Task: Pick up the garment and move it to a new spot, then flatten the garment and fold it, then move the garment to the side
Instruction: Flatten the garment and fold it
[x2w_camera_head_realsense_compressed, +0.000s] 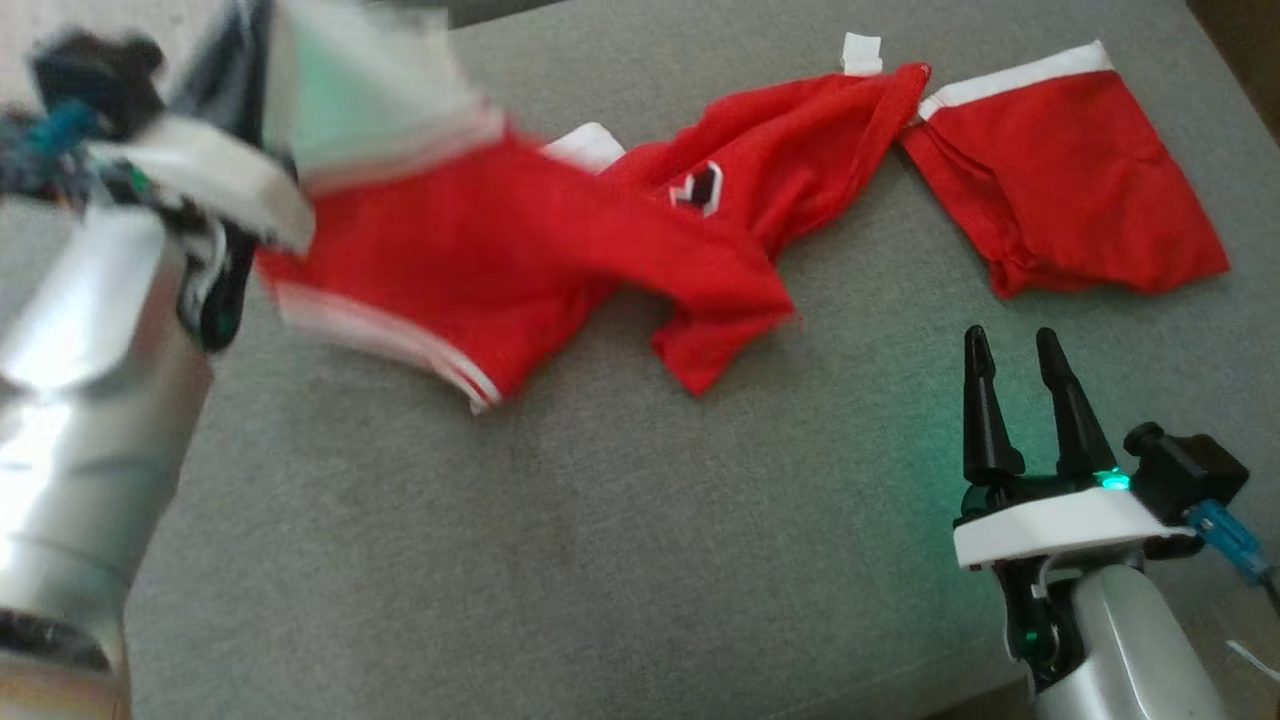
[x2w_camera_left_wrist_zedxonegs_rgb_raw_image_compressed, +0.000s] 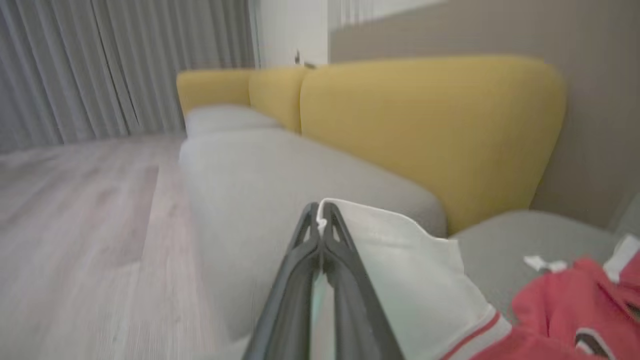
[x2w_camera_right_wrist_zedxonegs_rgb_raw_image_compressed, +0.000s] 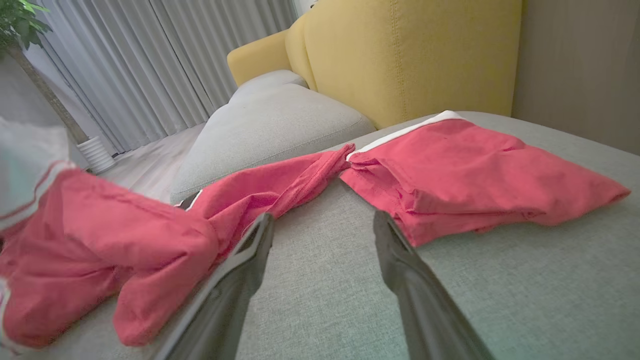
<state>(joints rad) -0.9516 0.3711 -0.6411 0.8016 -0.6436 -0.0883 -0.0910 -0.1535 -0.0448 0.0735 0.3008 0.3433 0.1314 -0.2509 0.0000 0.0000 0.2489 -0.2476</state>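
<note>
garment (x2w_camera_head_realsense_compressed: 520, 260): red, likely soft, light, limp; best held at white hem (x2w_camera_left_wrist_zedxonegs_rgb_raw_image_compressed: 400, 260) | left gripper (x2w_camera_left_wrist_zedxonegs_rgb_raw_image_compressed: 320, 212): pinching hem, 10 o'clock | right gripper (x2w_camera_head_realsense_compressed: 1015, 360): spread, 4 o'clock

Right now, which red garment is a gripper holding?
The crumpled red garment, pinched at its white edge by the left gripper; the folded red garment lies free.

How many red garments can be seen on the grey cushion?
2. The crumpled garment is left of centre, its white edge pinched by the left gripper; the flatter garment lies far right. Their corners meet; possibly joined.
</note>
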